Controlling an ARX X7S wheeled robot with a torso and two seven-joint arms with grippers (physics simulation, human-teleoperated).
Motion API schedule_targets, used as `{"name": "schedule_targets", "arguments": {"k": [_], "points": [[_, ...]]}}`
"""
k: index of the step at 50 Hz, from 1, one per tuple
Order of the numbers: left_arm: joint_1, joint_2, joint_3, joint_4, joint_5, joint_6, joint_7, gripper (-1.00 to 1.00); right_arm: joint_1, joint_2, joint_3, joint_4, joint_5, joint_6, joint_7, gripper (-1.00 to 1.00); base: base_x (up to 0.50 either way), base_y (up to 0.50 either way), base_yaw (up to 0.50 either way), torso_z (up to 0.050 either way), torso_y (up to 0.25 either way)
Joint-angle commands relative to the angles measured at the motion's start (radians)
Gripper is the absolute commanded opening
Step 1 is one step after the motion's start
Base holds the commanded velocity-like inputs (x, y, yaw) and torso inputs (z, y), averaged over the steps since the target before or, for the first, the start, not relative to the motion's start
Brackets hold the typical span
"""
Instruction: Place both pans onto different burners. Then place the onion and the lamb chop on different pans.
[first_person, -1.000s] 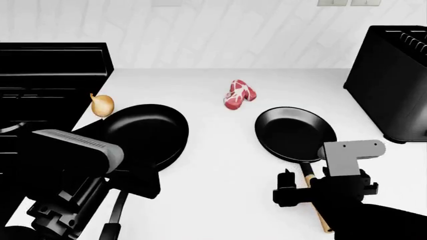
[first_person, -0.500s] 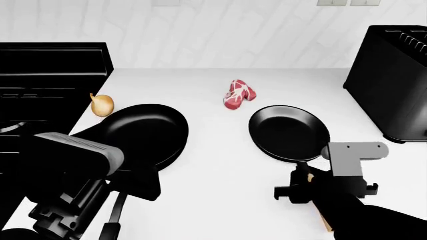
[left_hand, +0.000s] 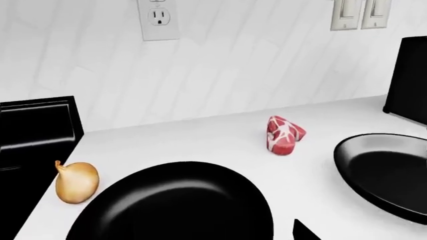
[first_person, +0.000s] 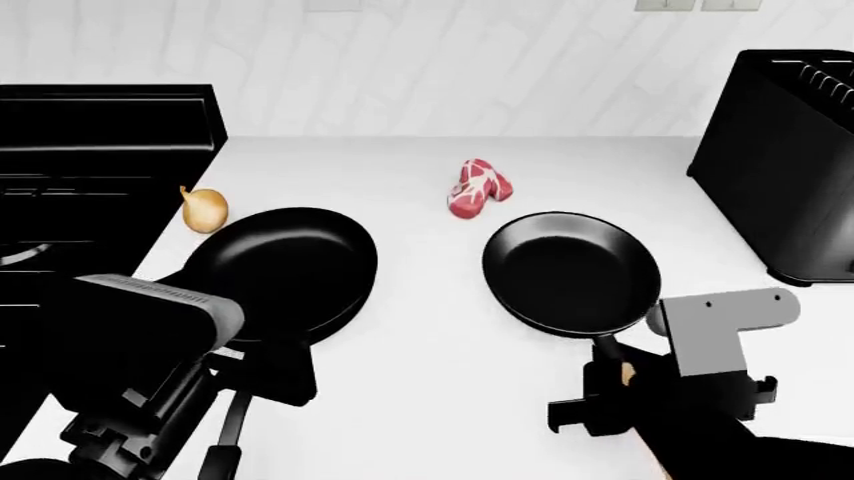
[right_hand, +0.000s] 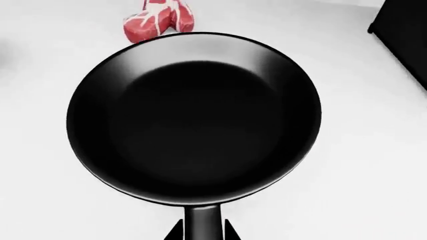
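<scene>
Head view: right gripper (first_person: 617, 392) pinches the wooden-handled pan (first_person: 571, 272) at lower right; left gripper's (first_person: 247, 375) fingers can't be judged.

Hidden parts around the two pans
The left gripper (first_person: 267, 372) covers the left pan's (first_person: 287, 265) handle; the right pan's (first_person: 571, 272) handle vanishes under the right gripper (first_person: 621, 395).

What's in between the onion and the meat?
Only bare white counter lies between the onion and the lamb chop; the left pan sits nearer the camera. The left wrist view shows it best.
</scene>
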Motion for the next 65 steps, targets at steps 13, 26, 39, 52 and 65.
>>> {"name": "schedule_targets", "arguments": {"k": [13, 26, 39, 52, 65], "points": [[-0.004, -0.012, -0.021, -0.144, -0.291, -0.059, -0.212, 1.0, 0.129, 0.124, 0.086, -0.139, 0.264, -0.061, 0.241, -1.0, 0.0, 0.0, 0.0, 0.002, 0.004], [0.052, -0.086, -0.01, -0.179, -0.525, -0.043, -0.437, 1.0, 0.092, 0.075, 0.083, -0.106, 0.131, -0.036, 0.133, -1.0, 0.0, 0.0, 0.0, 0.002, 0.004], [0.081, -0.106, -0.01, -0.151, -0.489, -0.05, -0.473, 1.0, 0.075, 0.056, 0.07, -0.099, 0.068, -0.037, 0.085, -1.0, 0.0, 0.0, 0.0, 0.002, 0.004], [0.029, -0.095, 0.067, -0.197, -0.513, -0.058, -0.527, 1.0, 0.041, 0.053, 0.078, -0.098, 0.01, -0.053, 0.028, -1.0, 0.0, 0.0, 0.0, 0.002, 0.005], [-0.057, -0.055, 0.175, -0.241, -0.534, -0.05, -0.66, 1.0, -0.005, 0.055, 0.093, -0.094, -0.076, -0.079, -0.062, -1.0, 0.0, 0.0, 0.0, 0.002, 0.004]]}}
